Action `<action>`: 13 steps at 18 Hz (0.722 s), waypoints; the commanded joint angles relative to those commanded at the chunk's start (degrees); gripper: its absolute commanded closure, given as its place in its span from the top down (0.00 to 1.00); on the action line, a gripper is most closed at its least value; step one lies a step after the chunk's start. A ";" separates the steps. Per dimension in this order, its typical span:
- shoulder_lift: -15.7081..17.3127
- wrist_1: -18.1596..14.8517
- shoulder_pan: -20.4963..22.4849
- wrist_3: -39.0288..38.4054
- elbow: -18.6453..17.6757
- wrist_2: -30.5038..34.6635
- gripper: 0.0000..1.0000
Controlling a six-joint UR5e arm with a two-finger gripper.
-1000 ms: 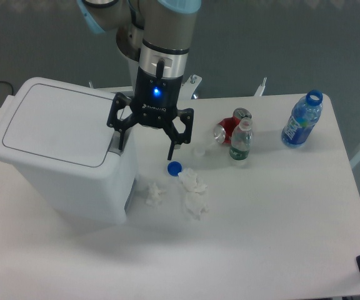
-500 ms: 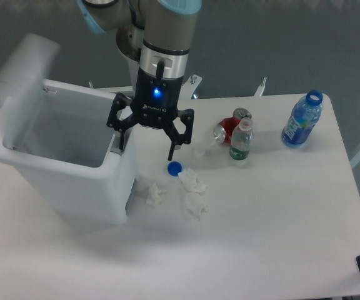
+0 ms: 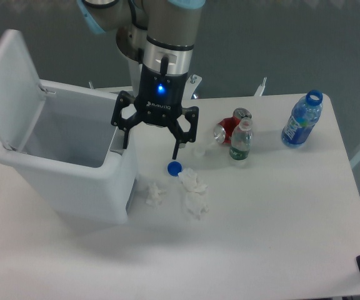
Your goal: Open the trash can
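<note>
**Trash can lid raised, gripper spread above its right edge**

The table (image 3: pixel 280 237) is occupied at its left end by the trash can (image 3: pixel 74 181), whose lid (image 3: pixel 8 84) is swung up and back so the interior is exposed. The gripper (image 3: pixel 150 145) is held just above the can's right rim with its fingers spread wide and nothing between them. A blue bottle (image 3: pixel 302 120) is seen near the right edge. A small clear bottle (image 3: pixel 241 141) is stood beside a red can (image 3: pixel 229 128). Crumpled tissues (image 3: pixel 192 190) and a blue cap (image 3: pixel 174 167) are found below the gripper.
</note>
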 joint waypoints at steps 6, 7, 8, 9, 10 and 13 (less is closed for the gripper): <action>0.17 0.00 3.86 14.11 0.53 0.26 1.00; 0.18 0.00 4.56 17.46 0.53 0.35 1.00; 0.18 0.00 5.18 19.58 0.53 0.44 1.00; 0.09 0.00 5.71 20.99 0.53 0.44 1.00; -0.09 0.09 6.15 22.31 0.62 0.61 1.00; -0.26 0.18 7.73 27.23 0.88 1.31 1.00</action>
